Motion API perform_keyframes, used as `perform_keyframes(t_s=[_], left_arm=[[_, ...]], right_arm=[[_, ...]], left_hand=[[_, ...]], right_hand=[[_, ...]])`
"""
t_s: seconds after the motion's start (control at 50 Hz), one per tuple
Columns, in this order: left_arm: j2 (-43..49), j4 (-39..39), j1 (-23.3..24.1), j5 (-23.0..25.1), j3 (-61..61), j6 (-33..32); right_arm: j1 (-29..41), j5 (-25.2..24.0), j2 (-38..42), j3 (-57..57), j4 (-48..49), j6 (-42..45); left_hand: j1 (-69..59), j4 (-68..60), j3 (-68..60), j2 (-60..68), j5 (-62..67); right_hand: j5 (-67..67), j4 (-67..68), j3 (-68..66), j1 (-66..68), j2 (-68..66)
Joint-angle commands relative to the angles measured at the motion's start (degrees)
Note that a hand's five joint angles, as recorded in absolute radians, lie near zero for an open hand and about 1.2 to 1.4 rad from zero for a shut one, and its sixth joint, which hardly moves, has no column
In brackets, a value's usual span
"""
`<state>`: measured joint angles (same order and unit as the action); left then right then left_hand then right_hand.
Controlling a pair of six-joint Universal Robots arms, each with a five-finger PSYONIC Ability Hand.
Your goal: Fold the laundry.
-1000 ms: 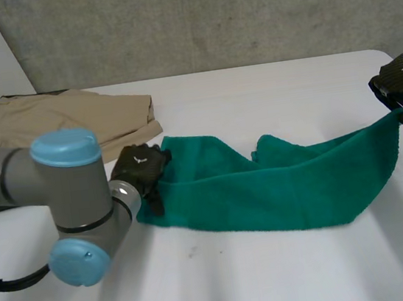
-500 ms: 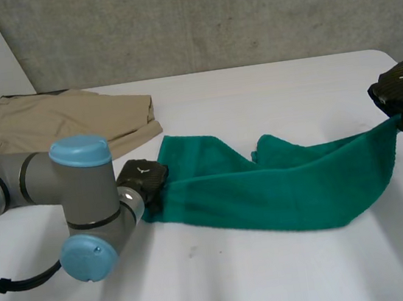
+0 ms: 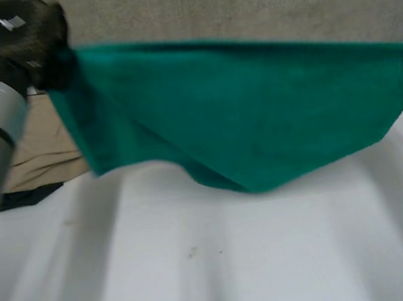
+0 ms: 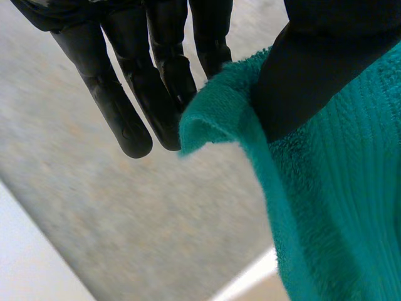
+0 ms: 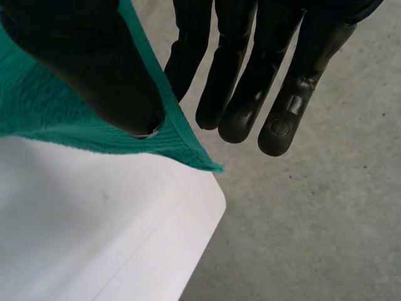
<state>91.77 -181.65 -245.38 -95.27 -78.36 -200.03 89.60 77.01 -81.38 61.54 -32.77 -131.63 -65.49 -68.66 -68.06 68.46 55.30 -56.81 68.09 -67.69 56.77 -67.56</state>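
head: from behind, down over table | wrists: very close on green towel corners | shared: towel

Ahead of you: grey concrete wall, mottled, running across back of head view. Below it, white tabletop, matte, with soft streaks of light and shade; note few small dark specks near its middle. In right wrist view you get rounded tabletop corner, and beyond it grey concrete wall, speckled, evenly lit.
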Motion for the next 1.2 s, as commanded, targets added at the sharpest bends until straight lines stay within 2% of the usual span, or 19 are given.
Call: perform_keyframes(t_s=[0.02, 0.14, 0.22, 0.32, 0.48, 0.54, 0.64, 0.68, 0.8, 0.88, 0.98, 1.12, 1.2], left_arm=[[0.8, -0.7, -2.3, 0.3, -1.5, -0.6], [12.4, -1.7, -2.5, 0.3, -0.2, -1.9], [21.1, -5.6, -2.5, 0.2, 5.1, -2.9], [29.2, -15.6, -2.4, 0.1, 16.5, -4.3], [32.2, -31.3, -2.3, -0.8, 31.4, -5.5], [31.9, -35.6, -1.9, -0.8, 32.2, -5.5], [29.1, -39.7, -1.9, -2.6, 30.1, -5.3], [27.9, -39.5, -2.0, -2.6, 27.1, -5.0], [22.6, -39.7, -2.6, -0.5, 8.3, -2.7], [22.1, -39.6, -3.3, 1.7, -3.5, -1.4], [22.5, -39.1, -3.4, 2.9, -15.7, -1.6], [22.8, -37.6, -3.5, 2.8, -25.3, -3.3], [22.8, -34.1, -3.4, 2.8, -27.2, -6.9]], right_arm=[[-0.1, -0.5, 2.3, 1.1, -6.1, 4.9], [0.7, 0.8, 11.7, -0.5, -4.8, 9.1], [2.4, 1.6, 17.8, -4.6, 2.1, 4.5], [6.5, 4.5, 23.1, -12.8, 13.9, -2.3], [11.9, 12.5, 27.9, -31.1, 33.4, -8.7], [12.5, 14.5, 27.5, -33.9, 41.1, -8.8], [12.9, 14.7, 25.6, -33.0, 45.3, -9.1], [13.1, 14.7, 24.2, -29.6, 44.4, -9.2], [12.4, 13.3, 19.6, -13.8, 42.8, -9.5], [12.4, 8.1, 17.0, 3.0, 42.8, -9.3], [10.8, 2.9, 16.6, 17.7, 42.7, -8.2], [7.8, 0.8, 16.5, 32.5, 42.5, -1.9], [7.8, 0.5, 16.4, 36.0, 42.6, 0.6]], left_hand=[[-14.5, -11.3, -11.9, 11.5, 14.7], [-14.5, -11.3, -11.9, 11.5, 14.7], [-14.5, -11.3, -11.9, 11.5, 14.7], [-14.5, -11.3, -11.9, 11.5, 14.7], [-14.5, -11.3, -11.9, 11.5, 14.7], [-14.5, -11.3, -11.9, 11.5, 14.7], [-14.5, -11.3, -11.9, 11.5, 14.7], [-14.5, -11.3, -11.9, 11.5, 14.7], [-14.5, -11.3, -11.9, 11.5, 14.7], [-14.5, -11.3, -11.9, 11.5, 14.7], [-14.5, -11.3, -11.9, 11.5, 14.7], [-14.5, -11.3, -11.9, 11.5, 14.7], [-14.5, -11.3, -11.9, 11.5, 14.7]], right_hand=[[-13.2, 11.9, -12.3, 23.2, -12.4], [-13.2, 11.9, -12.3, 23.2, -12.4], [-13.2, 11.9, -12.3, 23.2, -12.4], [-13.2, 11.9, -12.3, 23.2, -12.4], [-13.2, 11.9, -12.3, 23.2, -12.4], [-13.2, 11.9, -12.3, 23.2, -12.4], [-13.2, 11.9, -12.3, 23.2, -12.4], [-13.2, 11.9, -12.3, 23.2, -12.4], [-13.2, 11.9, -12.3, 23.2, -12.4], [-13.2, 11.9, -12.3, 23.2, -12.4], [-13.2, 11.9, -12.3, 23.2, -12.4], [-13.2, 11.9, -12.3, 23.2, -12.4], [-13.2, 11.9, -12.3, 23.2, -12.4]])
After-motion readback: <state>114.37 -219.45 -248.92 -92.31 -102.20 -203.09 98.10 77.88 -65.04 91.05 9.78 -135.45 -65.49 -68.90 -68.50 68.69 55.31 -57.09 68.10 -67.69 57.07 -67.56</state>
